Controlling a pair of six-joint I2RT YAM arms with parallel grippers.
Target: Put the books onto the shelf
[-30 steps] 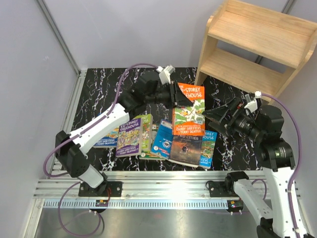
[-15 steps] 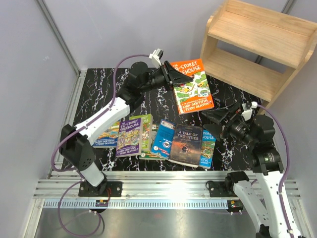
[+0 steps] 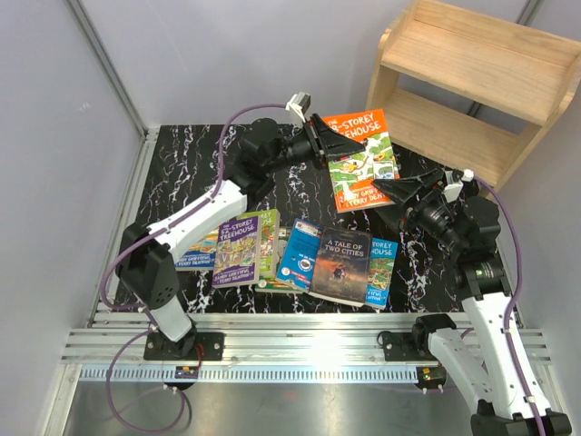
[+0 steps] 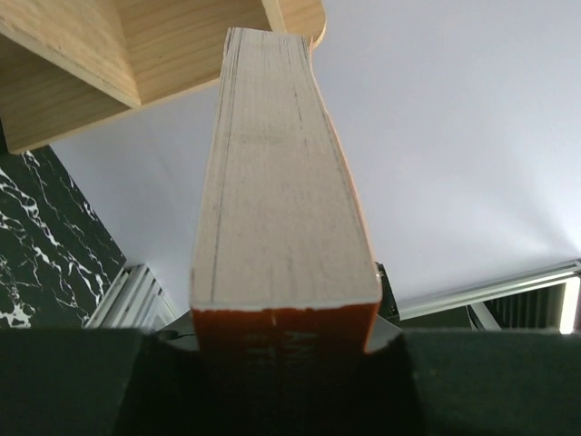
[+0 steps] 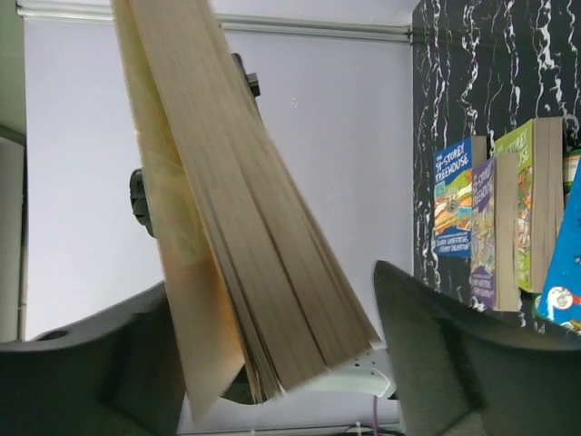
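Fingers of the left arm (image 3: 321,138) pinch the orange book (image 3: 361,159) up in the air near the shelf (image 3: 454,127). The right fingers (image 3: 396,193) are spread wide around its pages.

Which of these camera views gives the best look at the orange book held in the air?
The top view: the orange book shows nearly its whole cover and title there. The left wrist view shows only its page edges end-on, and the right wrist view shows only fanned pages from close up.
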